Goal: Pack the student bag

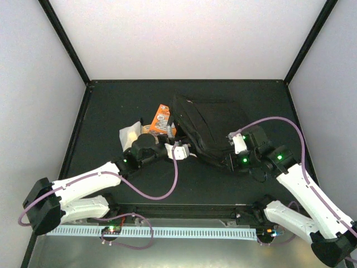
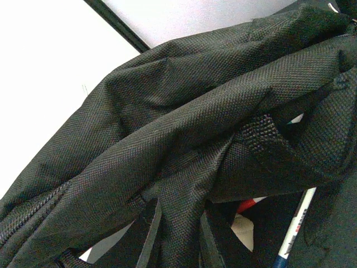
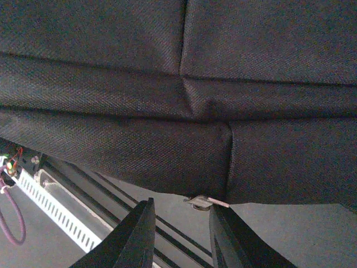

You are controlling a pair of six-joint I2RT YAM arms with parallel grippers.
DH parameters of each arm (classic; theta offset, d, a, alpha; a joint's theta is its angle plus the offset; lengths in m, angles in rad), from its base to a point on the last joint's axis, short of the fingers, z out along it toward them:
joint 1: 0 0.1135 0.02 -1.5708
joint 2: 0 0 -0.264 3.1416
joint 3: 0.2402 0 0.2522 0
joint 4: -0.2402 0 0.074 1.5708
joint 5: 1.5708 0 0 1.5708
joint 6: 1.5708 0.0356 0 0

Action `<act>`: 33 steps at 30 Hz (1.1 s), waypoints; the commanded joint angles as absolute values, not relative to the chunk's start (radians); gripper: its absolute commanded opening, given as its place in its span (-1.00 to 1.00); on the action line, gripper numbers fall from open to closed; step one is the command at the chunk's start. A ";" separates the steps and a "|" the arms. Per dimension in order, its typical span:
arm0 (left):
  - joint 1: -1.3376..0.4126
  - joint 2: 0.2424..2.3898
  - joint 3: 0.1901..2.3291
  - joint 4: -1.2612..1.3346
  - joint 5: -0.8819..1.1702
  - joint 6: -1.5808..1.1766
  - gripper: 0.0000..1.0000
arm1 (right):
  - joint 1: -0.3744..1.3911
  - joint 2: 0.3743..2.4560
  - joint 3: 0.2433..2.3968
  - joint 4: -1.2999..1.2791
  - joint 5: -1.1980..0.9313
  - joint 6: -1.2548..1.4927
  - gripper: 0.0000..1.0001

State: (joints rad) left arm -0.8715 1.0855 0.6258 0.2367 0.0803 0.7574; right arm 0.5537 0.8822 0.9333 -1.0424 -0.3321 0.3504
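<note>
Matte black table point(image 1: 111, 106), white walls point(image 1: 189, 33) | student bag point(image 1: 209, 125): slumped woven black fabric, table centre | left gripper point(image 2: 179, 215) pinches its fabric | right gripper point(image 3: 179, 206): jaws parted at its near edge

Overhead view, close wrist views (shared bag point(image 1: 209, 125))

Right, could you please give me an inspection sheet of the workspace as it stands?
Surface: black table, dark matte top.
Job's things: student bag, black, lying crumpled mid-table.
Clutter: orange packet and whitish pouch left of the bag; a pen shows under the bag's fabric.
Grippers: left gripper shut on a fold of the bag; right gripper at the bag's near edge, jaws apart, pinching nothing.
Cables: purple cables loop from both arms.
Surroundings: white walls, black frame posts, white perforated strip along the near edge.
</note>
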 commanded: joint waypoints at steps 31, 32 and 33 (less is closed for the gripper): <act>-0.864 1.044 0.667 0.289 0.117 0.730 -0.97 | 0.549 0.769 0.944 -0.955 -0.118 0.641 -0.26; -0.865 1.045 0.668 0.289 0.119 0.729 -0.97 | 0.549 0.761 0.940 -0.959 -0.107 0.653 -0.21; -0.864 1.046 0.668 0.288 0.120 0.729 -0.97 | 0.549 0.752 0.935 -0.965 -0.096 0.670 -0.20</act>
State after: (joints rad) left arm -0.8696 1.0676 0.6258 0.2329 0.0841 0.7403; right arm 0.5541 0.7906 0.9527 -0.9844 -0.1650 0.5900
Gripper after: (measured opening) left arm 0.123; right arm 0.385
